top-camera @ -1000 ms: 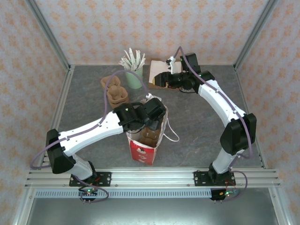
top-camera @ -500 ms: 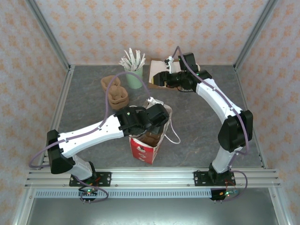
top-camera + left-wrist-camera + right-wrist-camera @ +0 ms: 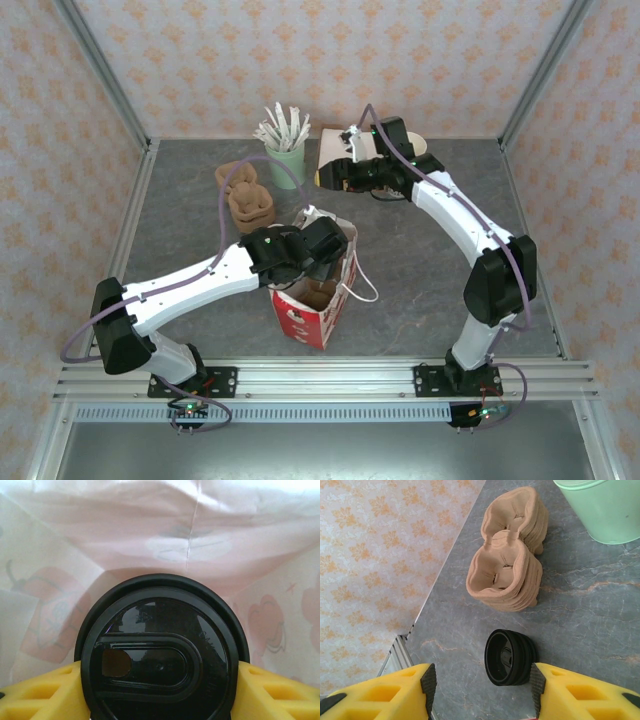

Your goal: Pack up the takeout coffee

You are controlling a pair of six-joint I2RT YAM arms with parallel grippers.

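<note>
Black lid up, your takeout coffee [image 3: 160,650] is pinched between the yellow pads of your left gripper [image 3: 160,697]. It's inside the red and white paper bag [image 3: 302,318], with pale bag walls right behind it. Your right gripper [image 3: 482,692] hangs over the back of the table [image 3: 580,610], fingers spread with nothing between them. Below it a stack of loose black lids [image 3: 510,657] lies on its side, near the brown pulp carriers [image 3: 507,572] and a mint cup [image 3: 605,507].
</note>
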